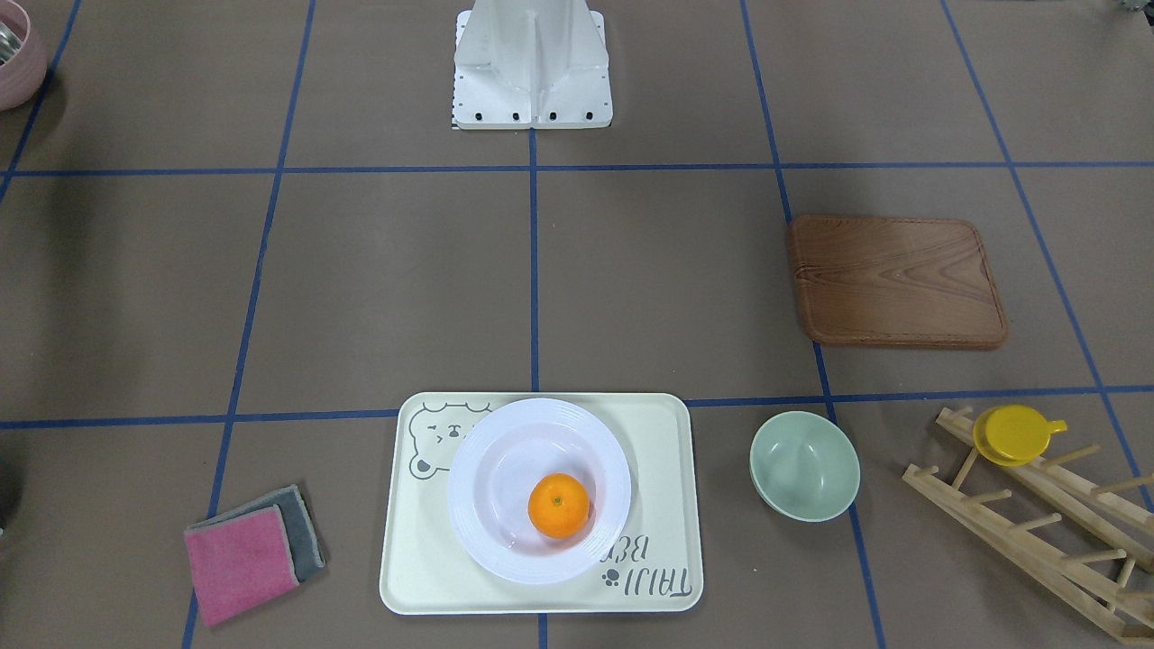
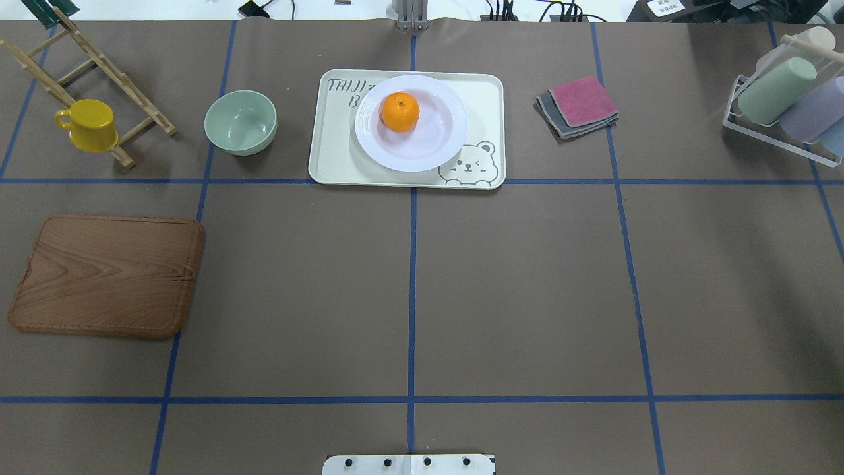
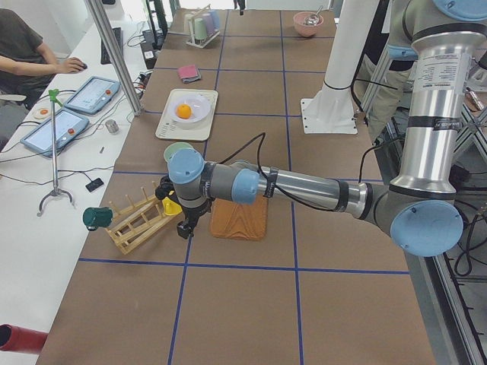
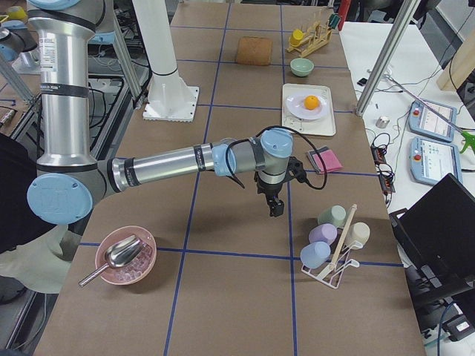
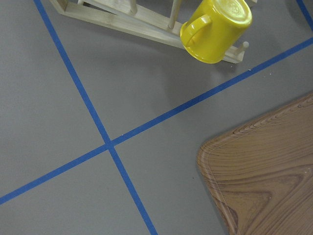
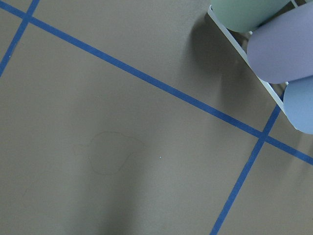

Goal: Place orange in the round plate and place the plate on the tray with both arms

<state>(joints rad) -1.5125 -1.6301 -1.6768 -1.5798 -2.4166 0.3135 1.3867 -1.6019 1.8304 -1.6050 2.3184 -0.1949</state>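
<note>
Brown wooden board (image 2: 105, 276) lies at the left, with the left gripper (image 3: 186, 225) hanging just beside it; its jaws are spread wide. Midway, the orange (image 2: 399, 111) sits in the round plate (image 2: 435, 148) on the tray (image 2: 330, 158). Rightward, the right gripper (image 4: 273, 206) hovers over the table (image 4: 223, 222), jaws likewise spread wide

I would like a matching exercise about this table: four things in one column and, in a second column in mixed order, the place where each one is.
Things
1. small bright-orange fruit
2. glossy white round plate
3. yellow cup
4. folded pink and grey cloths

Places
A. hung on the wooden peg rack
B. resting on the cream rectangular tray
C. lying on the brown table, beside the tray
D. sitting in the plate

Pairs: 1-D, 2-B, 3-A, 4-C
</note>
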